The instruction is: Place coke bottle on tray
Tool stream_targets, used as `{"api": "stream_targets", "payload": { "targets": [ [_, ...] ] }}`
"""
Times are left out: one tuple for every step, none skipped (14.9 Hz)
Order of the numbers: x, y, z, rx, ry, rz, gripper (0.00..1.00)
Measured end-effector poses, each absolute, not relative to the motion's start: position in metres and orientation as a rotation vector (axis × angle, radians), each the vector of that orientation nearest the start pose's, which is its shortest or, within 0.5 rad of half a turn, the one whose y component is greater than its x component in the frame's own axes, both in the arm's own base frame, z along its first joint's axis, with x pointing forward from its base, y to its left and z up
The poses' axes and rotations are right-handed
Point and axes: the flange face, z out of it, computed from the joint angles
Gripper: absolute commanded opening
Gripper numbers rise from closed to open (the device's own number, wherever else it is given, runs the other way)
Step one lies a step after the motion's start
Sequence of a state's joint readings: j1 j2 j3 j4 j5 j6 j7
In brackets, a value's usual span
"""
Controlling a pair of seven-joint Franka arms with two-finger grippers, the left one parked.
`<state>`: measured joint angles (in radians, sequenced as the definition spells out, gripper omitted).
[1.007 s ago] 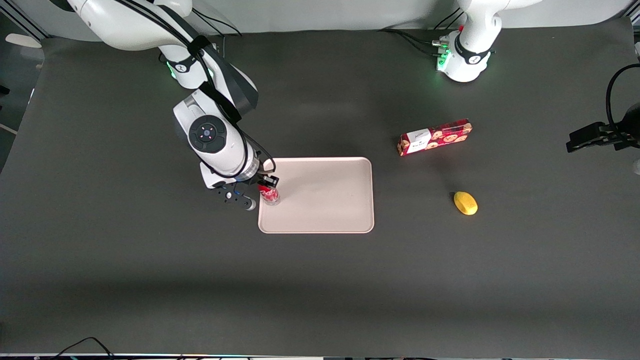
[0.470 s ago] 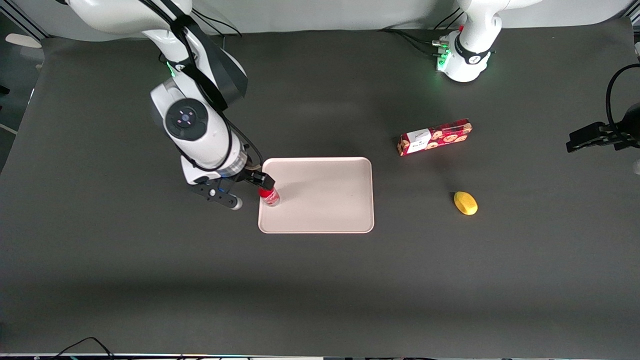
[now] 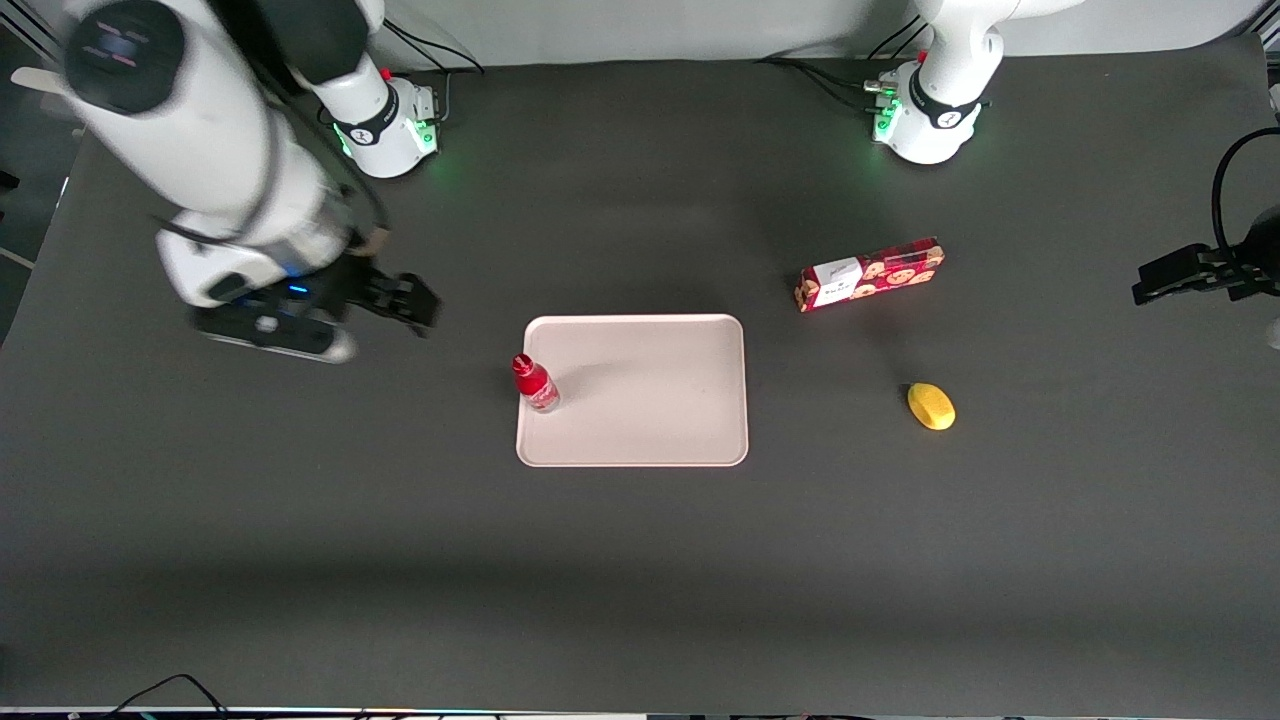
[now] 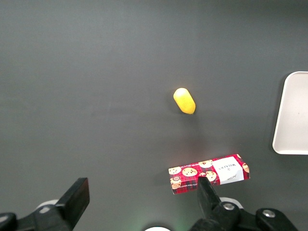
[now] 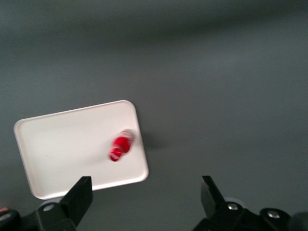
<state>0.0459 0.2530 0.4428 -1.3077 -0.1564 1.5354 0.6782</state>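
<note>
The coke bottle (image 3: 535, 385) is a small red bottle with a red cap. It stands upright on the tray (image 3: 650, 400), just inside the rim at the tray's end toward the working arm. The tray is large, flat and pale pinkish-white. My gripper (image 3: 375, 325) hangs open and empty above the dark table, well clear of the bottle and off the tray toward the working arm's end. The right wrist view looks down from high up on the coke bottle (image 5: 120, 147) and the tray (image 5: 62, 144), with the open gripper (image 5: 144, 202) holding nothing.
A red cookie box (image 3: 870, 273) with a white label lies toward the parked arm's end, farther from the front camera than a yellow fruit (image 3: 931, 406). Both show in the left wrist view: cookie box (image 4: 209, 174), yellow fruit (image 4: 184, 100).
The gripper let go of the coke bottle, rose, and drew away toward the working arm's end. The bottle stays standing on the tray.
</note>
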Motion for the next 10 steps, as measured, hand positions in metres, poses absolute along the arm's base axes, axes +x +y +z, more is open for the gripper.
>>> {"api": "stream_targets", "payload": {
  "targets": [
    [0.573, 0.214, 0.626, -3.192, 0.274, -0.040, 1.00],
    [0.572, 0.183, 0.643, -3.208, 0.252, -0.037, 1.00],
    [0.570, 0.151, 0.657, -3.213, 0.257, -0.029, 1.00],
    [0.567, 0.120, 0.667, -3.209, 0.246, -0.007, 1.00],
    [0.565, 0.091, 0.673, -3.207, 0.216, 0.016, 1.00],
    [0.565, 0.062, 0.676, -3.205, 0.179, 0.035, 1.00],
    [0.566, 0.034, 0.675, -3.196, 0.147, 0.058, 1.00],
    [0.567, 0.009, 0.670, -3.181, 0.136, 0.083, 1.00],
    [0.567, -0.010, 0.662, -3.168, 0.144, 0.114, 1.00],
    [0.567, -0.022, 0.653, -3.158, 0.155, 0.142, 1.00]
  ]
}}
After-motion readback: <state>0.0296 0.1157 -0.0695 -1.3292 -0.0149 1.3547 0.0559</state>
